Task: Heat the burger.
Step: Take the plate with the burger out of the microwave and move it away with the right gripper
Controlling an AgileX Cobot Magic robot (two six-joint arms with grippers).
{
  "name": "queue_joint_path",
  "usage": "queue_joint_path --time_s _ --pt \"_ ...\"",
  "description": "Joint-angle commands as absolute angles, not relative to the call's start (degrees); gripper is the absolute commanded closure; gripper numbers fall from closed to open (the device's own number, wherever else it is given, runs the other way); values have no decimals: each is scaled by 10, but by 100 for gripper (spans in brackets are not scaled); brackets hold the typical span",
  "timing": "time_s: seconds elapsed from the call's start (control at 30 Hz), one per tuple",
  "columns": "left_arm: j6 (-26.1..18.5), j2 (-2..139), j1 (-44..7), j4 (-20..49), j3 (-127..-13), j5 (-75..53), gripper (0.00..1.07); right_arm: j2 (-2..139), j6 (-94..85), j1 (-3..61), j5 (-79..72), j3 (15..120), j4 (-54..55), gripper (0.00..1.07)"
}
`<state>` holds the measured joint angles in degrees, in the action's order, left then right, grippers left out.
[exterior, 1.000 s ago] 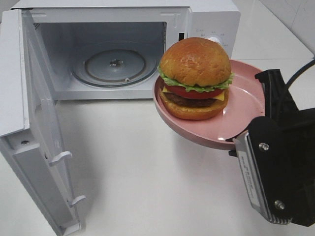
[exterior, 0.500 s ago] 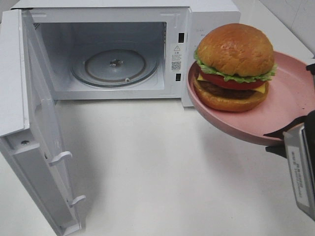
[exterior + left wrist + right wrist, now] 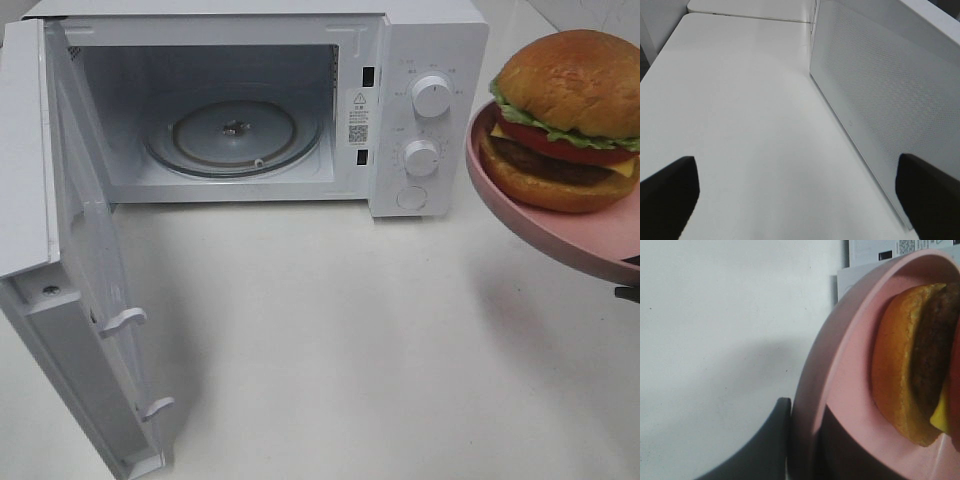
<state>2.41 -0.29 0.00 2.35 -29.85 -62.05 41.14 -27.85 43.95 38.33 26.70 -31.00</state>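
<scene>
Burger (image 3: 562, 120) farther right, above pincer (image 3: 805, 440)

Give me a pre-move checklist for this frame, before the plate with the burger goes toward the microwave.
1. Microwave door swung fully open: ok.
2. Glass turntable bare, nothing on it: ok.
3. Burger sitting on the pink plate, layers stacked: ok.
4. Right gripper closed on the plate rim, one of its fingers under the edge: ok.
5. Plate level: not ok, it tilts, and part of it is cut off at the exterior view's edge.
6. Left gripper open, holding nothing, beside the door and out of the plate's way: ok.
</scene>
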Motion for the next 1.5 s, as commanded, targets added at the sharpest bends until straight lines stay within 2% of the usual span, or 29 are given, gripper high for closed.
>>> queue_joint_path --time_s 0.03,0.3,0.73,1.23,1.5 --pt "23 -6 1 26 -298 -612 7 396 -227 442 390 269 -360 107" --pt "23 -6 1 26 -298 -612 7 396 -84 442 478 269 -413 107" --pt "23 -6 1 26 -298 -612 7 396 51 442 587 269 -437 107" --pt "23 -6 1 26 -298 -612 7 396 168 442 643 269 -482 107" --pt "23 -6 1 26 -298 -612 7 465 257 441 644 269 -486 107"
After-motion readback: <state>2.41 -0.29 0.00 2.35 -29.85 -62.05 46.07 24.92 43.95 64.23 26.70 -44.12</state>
